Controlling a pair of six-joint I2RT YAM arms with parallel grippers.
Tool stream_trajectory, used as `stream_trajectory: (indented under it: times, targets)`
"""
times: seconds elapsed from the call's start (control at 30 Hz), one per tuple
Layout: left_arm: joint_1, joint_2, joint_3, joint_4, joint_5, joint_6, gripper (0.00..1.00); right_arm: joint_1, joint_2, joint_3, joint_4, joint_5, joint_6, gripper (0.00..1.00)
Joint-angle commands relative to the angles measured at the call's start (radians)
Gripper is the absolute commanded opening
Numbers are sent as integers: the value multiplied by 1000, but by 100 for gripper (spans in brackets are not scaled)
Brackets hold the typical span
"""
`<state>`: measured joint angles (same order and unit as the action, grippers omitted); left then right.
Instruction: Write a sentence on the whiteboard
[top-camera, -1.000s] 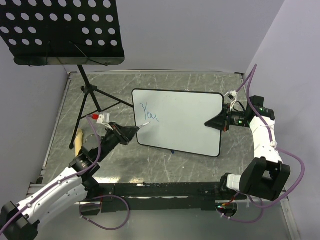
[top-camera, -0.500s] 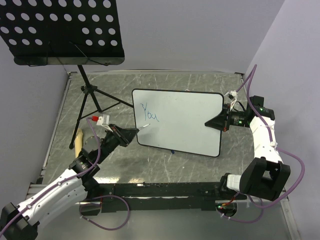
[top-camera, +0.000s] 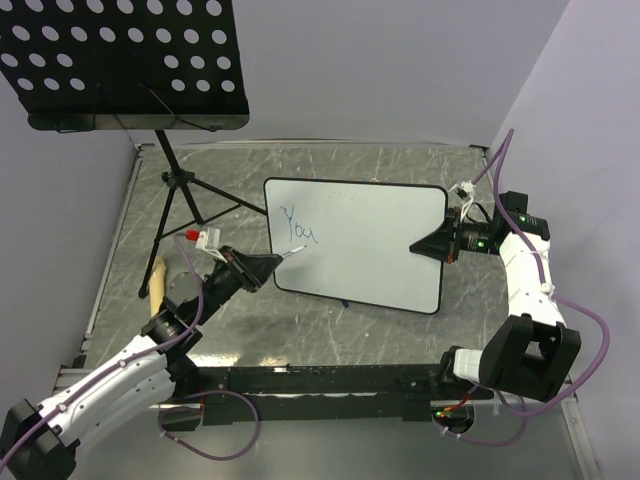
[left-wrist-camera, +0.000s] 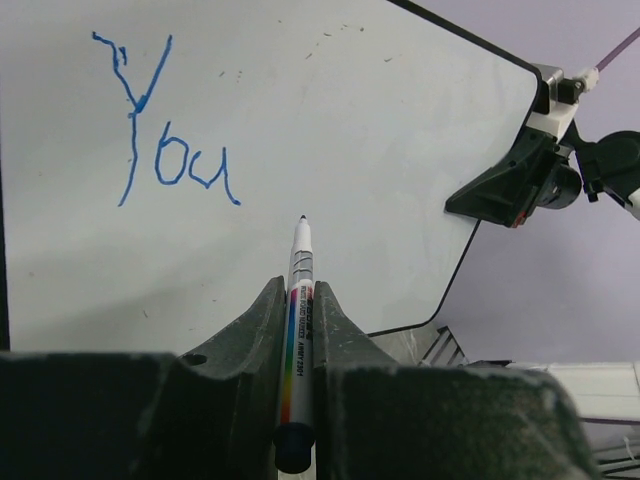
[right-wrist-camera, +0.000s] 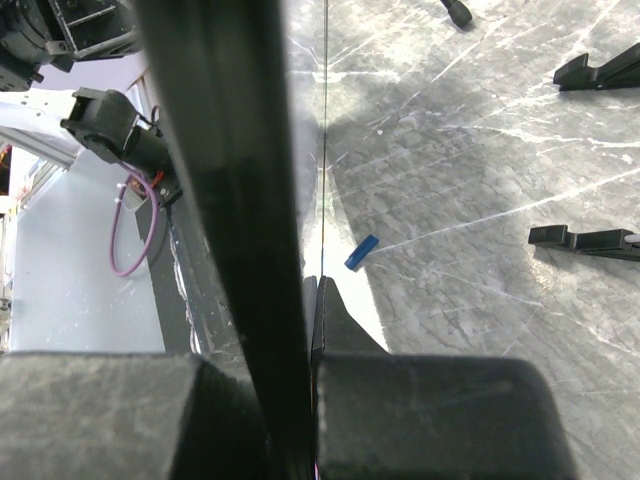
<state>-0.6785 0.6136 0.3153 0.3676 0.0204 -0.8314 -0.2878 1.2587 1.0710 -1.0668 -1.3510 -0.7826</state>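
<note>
The whiteboard (top-camera: 365, 235) stands tilted in the middle of the table, with the blue word "You" (top-camera: 298, 228) written at its upper left; the word also shows in the left wrist view (left-wrist-camera: 165, 140). My left gripper (top-camera: 272, 261) is shut on a white marker (left-wrist-camera: 299, 300) with a rainbow stripe. The marker tip (left-wrist-camera: 303, 218) points at the board just below and right of "You"; I cannot tell if it touches. My right gripper (top-camera: 422, 244) is shut on the board's right edge (right-wrist-camera: 235, 200), seen edge-on in the right wrist view.
A black perforated music-stand tray (top-camera: 125, 60) hangs over the back left, its tripod legs (top-camera: 185, 205) on the table. A wooden-handled object (top-camera: 158, 277) lies at left. A small blue cap (right-wrist-camera: 362, 252) lies on the table under the board. Black board feet (right-wrist-camera: 585, 238) lie nearby.
My left gripper with the marker has barely moved near the board's lower left. The writing is unchanged. The right arm has not moved.
</note>
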Motion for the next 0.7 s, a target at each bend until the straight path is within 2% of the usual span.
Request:
stream_trajectory:
  times: [0.0,0.3,0.67]
  targets:
    - [-26,41,21,94,41,11,1,3,-12,26,18,-237,-17,0]
    - [-90,109,88,68,-69,86,1,3,5,35,-10,-238,-43,0]
    - [-150,297,188,180,-164,106,1,3,-1,32,-1,-238,-33,0]
